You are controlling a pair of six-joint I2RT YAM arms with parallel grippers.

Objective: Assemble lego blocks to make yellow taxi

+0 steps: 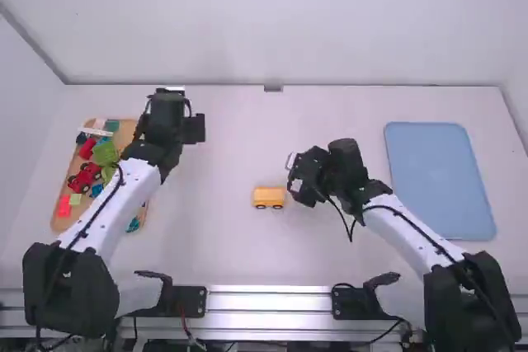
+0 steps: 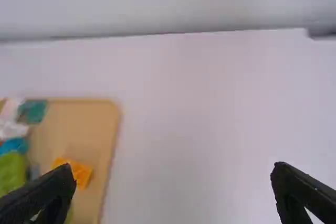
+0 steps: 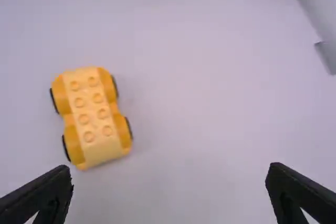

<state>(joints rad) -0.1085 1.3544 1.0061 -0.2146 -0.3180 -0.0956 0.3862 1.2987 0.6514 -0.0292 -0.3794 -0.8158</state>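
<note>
1. Running along the table's near edge, a metal rail [image 1: 268, 298] spans the gap between the two arm bases.
2. The yellow car base [image 1: 269, 197] sits upright on its wheels on the white table [image 1: 223, 245], near the middle; its studded top shows two rows of four.
3. Just to its right, the right gripper [image 1: 302, 179] hangs over the table, its fingers spread wide.
4. Well apart on the right lies a blue tray [image 1: 437, 179].
5. On the left, partly behind the left arm, a wooden tray [image 1: 128, 131] holds a red wheeled piece [image 1: 84, 177], green pieces [image 1: 106, 152] and an orange-yellow block [image 2: 76, 171].
6. The left gripper [image 1: 195, 128], farther out and just beside that tray, also has its fingers wide apart.
7. Beyond stands a pale wall [image 1: 272, 22].
</note>
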